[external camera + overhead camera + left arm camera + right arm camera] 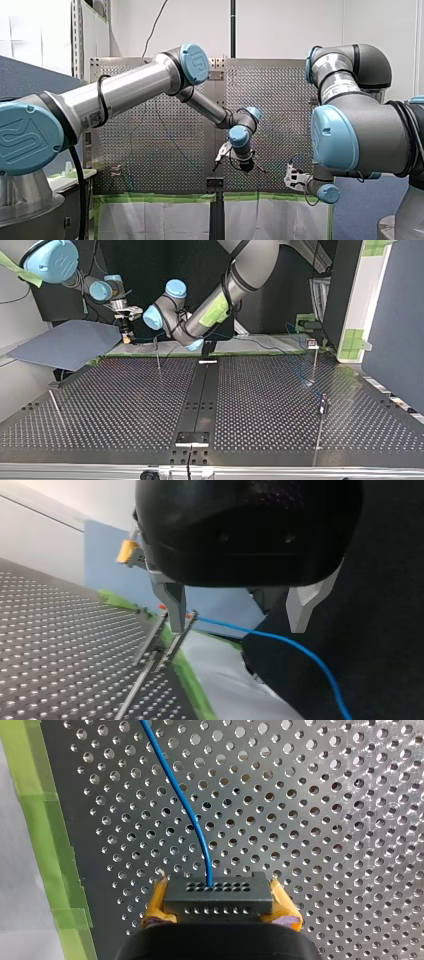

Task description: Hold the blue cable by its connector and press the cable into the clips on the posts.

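Blue thin cable (186, 812) rises out of a dark grey rectangular connector (220, 901) with rows of small holes, and that connector sits clamped between the yellow pads (282, 902) of my right gripper (219, 894), one pad on each short end. From there the cable curves away over the silver perforated table (325, 820), near the strip of green tape (45, 820) along the table's edge.

In the left wrist view the same cable runs as a taut blue line from the top of a thin metal post (176, 641), just beside one finger of my left gripper (236, 630), and then drops away past the other finger. The post's top forks into two prongs. I cannot tell whether the cable is seated in a clip there. My left gripper's pale metal fingers (172, 602) stand wide apart and hold nothing.

In the top view my right gripper hangs at the table's far edge at the view's left, close to one post, with my left gripper just beside it toward the middle. More thin posts stand well apart across the table.
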Robot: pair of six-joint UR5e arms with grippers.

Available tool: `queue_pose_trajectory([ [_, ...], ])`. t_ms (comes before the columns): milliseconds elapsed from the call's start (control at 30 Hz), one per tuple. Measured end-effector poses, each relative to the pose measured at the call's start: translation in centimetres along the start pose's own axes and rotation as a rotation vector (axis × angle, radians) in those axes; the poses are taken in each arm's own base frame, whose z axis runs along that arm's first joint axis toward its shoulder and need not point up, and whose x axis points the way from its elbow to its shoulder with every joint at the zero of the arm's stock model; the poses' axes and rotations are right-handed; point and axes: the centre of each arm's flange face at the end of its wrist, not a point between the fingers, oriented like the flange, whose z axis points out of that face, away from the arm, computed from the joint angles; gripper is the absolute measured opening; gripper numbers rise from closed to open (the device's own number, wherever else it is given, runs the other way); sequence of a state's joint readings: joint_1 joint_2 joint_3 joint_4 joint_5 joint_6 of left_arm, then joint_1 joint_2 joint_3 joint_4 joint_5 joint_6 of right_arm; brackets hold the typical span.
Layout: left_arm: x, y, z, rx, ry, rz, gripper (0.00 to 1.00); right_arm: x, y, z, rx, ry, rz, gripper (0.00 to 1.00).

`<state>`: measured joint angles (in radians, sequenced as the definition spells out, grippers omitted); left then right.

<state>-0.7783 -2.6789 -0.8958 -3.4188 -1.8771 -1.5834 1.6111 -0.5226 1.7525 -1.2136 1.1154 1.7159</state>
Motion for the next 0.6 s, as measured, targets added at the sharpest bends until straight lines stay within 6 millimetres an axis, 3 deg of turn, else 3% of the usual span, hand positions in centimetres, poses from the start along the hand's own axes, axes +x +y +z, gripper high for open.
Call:
queue_pose_trajectory([
  [333,2.9,-2.4,1.4,0.085,0.089,0.051,1.0,-0.1,0.0,0.0,0.0,-0.001,0.0,0.0],
  [500,6.3,-2.0,2.8,0.088,0.184,0.058,1.0,-0.1,-0.1,0.0,0.001,-0.002,0.0,0.0],
  [600,7.3,-1.3,3.5,0.079,0.223,0.047,1.0,-0.1,-0.1,0.0,0.001,-0.002,0.0,0.0],
])
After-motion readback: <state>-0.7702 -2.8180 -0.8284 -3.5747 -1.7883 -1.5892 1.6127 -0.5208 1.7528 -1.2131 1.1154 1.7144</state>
